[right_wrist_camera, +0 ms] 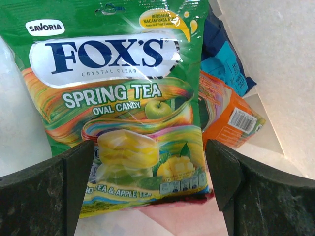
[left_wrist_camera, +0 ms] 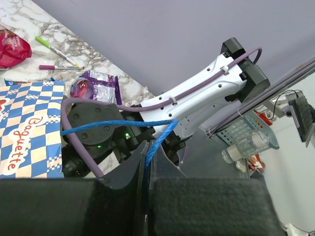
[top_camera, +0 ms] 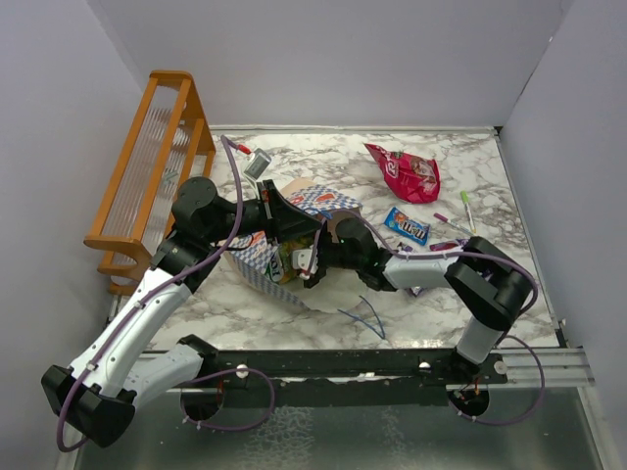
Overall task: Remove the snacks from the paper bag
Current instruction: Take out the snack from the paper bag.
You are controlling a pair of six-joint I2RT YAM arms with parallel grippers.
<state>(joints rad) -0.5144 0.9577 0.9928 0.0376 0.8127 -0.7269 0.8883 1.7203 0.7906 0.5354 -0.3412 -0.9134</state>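
The paper bag (top_camera: 257, 257) lies on its side mid-table; its checkered band also shows in the left wrist view (left_wrist_camera: 29, 128). My left gripper (top_camera: 277, 204) is shut on the bag's blue cord handle (left_wrist_camera: 160, 140) and holds it up. My right gripper (top_camera: 310, 262) is inside the bag's mouth, open. Its fingers (right_wrist_camera: 64, 182) flank the lower end of a green-yellow packet (right_wrist_camera: 118, 98) without gripping it. An orange packet (right_wrist_camera: 226, 115) and a blue one (right_wrist_camera: 224, 59) lie behind it in the bag. A pink-red packet (top_camera: 407, 174), a blue packet (top_camera: 407, 225) and a purple packet (left_wrist_camera: 96, 87) lie on the table.
An orange wooden rack (top_camera: 157, 166) stands at the far left. A green pen (top_camera: 468, 208) and a purple pen (top_camera: 441, 217) lie right of the packets. A loose blue cord (top_camera: 367, 315) lies near the front. A small grey camera sits on my left wrist.
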